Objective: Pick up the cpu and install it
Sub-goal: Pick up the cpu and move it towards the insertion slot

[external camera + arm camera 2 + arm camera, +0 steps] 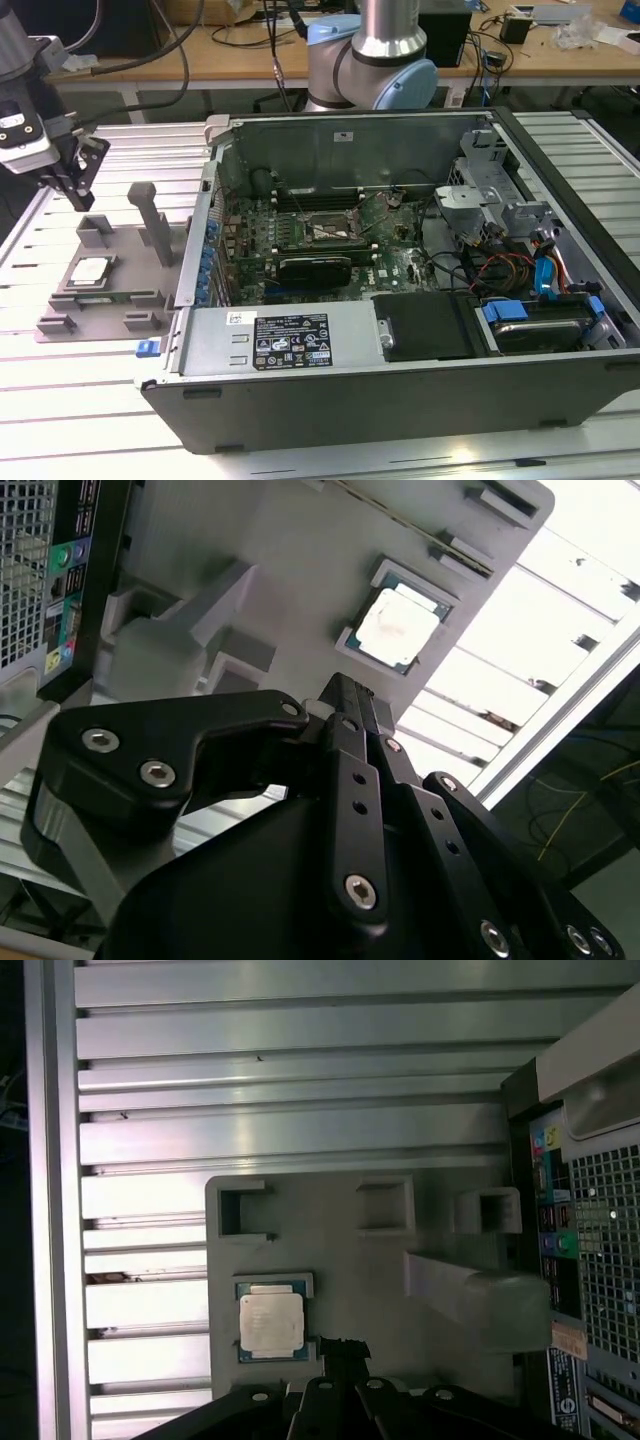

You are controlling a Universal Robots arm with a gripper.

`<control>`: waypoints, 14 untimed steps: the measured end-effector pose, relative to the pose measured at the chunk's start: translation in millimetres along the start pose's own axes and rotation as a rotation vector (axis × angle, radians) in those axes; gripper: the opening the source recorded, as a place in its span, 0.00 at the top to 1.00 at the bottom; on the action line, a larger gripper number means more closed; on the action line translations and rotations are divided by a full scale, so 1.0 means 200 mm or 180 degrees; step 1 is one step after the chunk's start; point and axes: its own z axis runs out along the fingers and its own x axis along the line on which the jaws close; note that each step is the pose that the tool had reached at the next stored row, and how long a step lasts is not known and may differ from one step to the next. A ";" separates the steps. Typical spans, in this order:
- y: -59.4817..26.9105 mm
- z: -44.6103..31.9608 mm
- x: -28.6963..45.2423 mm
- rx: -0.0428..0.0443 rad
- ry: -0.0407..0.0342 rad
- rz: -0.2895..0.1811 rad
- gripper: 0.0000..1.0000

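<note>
The cpu (90,270) is a small silver-topped square lying flat in a recess of the grey plastic tray (110,305), at the exterior view's left. It also appears in both wrist views, cpu (398,627) and cpu (271,1320), with green board edges around the metal lid. My gripper (82,195) hangs above the tray's far left corner, well clear of the cpu. Its black fingers (340,705) meet at the tip with nothing between them; the gripper (340,1345) is shut. The motherboard socket (325,232) sits inside the open computer case (400,400).
Upright grey posts (152,215) rise from the tray between the cpu and the case wall (200,250). The case's rear ports (575,1260) are beside the tray. Slatted aluminium table (60,390) runs under everything. The arm's base (375,60) stands behind the case.
</note>
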 end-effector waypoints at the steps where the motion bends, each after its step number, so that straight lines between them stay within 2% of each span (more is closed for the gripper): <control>1: -0.001 0.004 0.004 0.0000 0.0000 0.0000 0.89; 14: -0.022 0.087 0.082 0.0000 0.0001 0.0000 0.89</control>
